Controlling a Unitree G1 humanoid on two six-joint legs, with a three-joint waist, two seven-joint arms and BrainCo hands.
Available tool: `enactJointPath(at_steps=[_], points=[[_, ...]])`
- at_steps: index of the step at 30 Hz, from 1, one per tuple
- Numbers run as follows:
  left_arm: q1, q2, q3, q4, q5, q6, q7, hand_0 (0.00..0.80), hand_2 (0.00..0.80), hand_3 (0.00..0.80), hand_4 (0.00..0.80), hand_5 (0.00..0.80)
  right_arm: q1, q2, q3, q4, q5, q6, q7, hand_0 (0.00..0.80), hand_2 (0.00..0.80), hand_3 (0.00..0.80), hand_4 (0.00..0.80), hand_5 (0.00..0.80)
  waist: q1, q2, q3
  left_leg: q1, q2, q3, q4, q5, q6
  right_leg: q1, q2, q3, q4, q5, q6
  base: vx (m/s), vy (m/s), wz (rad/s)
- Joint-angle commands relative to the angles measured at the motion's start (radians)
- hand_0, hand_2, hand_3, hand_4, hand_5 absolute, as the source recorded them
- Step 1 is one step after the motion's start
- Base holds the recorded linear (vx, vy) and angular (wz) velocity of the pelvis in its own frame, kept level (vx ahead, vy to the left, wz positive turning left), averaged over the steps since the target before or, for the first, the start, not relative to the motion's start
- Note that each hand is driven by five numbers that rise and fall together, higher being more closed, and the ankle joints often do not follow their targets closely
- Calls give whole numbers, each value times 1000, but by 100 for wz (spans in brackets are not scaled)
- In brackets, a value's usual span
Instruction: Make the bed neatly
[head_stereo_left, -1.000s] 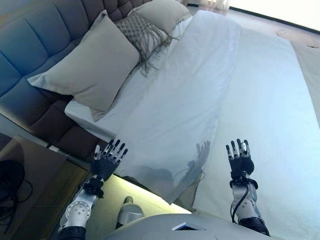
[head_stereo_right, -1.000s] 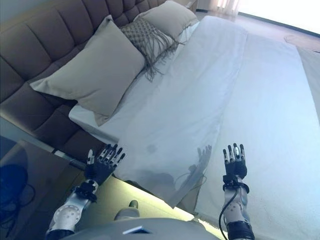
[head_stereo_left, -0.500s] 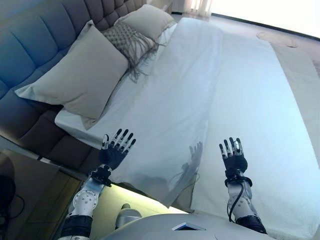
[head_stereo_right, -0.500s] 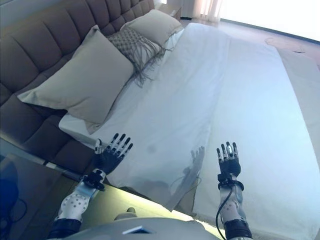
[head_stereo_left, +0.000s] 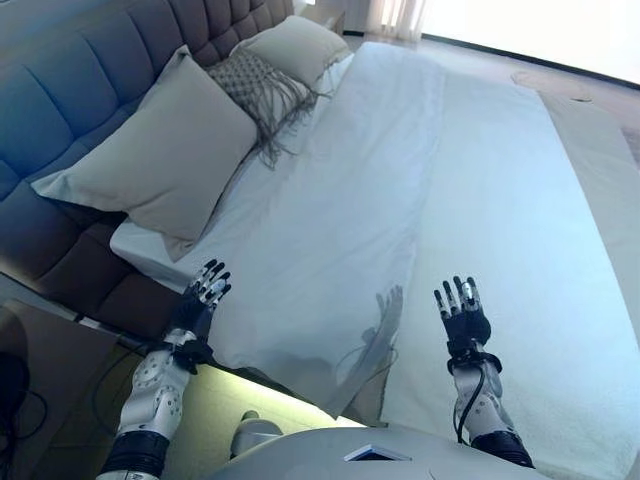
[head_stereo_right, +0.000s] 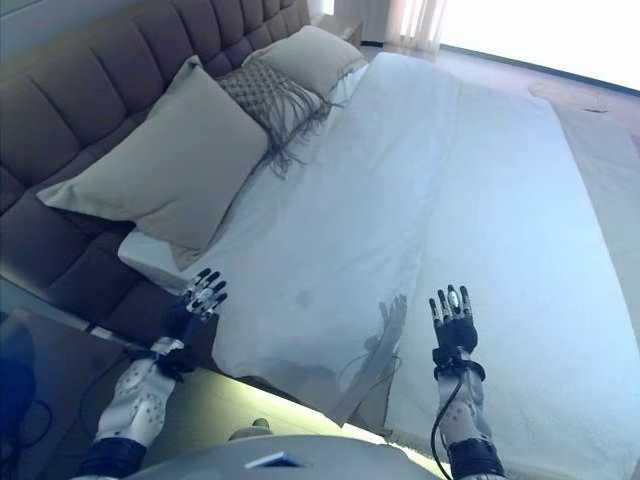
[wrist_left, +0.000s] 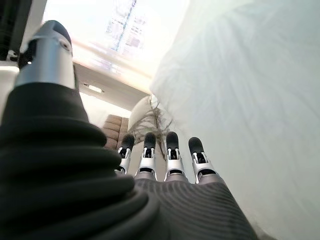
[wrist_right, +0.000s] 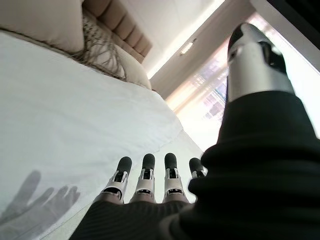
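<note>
A white duvet lies folded back along the bed, its free edge running down the middle and its near corner hanging over the bed's side. My left hand hovers open by the bed's near side, just left of the duvet's hanging edge, touching nothing. Over the bare white sheet near the front edge, my right hand is held up open, empty. Its straight fingers show in the right wrist view. The left wrist view shows my left hand's fingers straight beside the duvet.
Two beige pillows and a fringed patterned cushion lean on the dark tufted headboard. A dark nightstand stands at lower left. A lit strip runs under the bed's side.
My left hand has moved to the left, away from the duvet's edge. The right hand has stayed almost where it was.
</note>
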Motion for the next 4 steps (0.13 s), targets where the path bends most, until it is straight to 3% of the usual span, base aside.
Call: enactJointPath(at_steps=[1, 4], points=[[-80, -8, -21, -16, -46, -48, -42, 0, 0, 0, 0, 0, -38, -43, -7, -66, -44, -40, 17, 0, 0, 0, 0, 0, 7, 31, -3, -25, -26, 67, -1, 16, 82, -26, 25, -7, 29, 13, -15, 0, 0, 0], [-70, -9, -26, -1, -40, -43, -32, 0, 0, 0, 0, 0, -37, -48, 5, -48, -42, -35, 39, 0, 0, 0, 0, 0, 5, 30, 1, -27, -28, 74, 0, 14, 83, -31, 26, -2, 26, 13, -16, -16, 2, -3]])
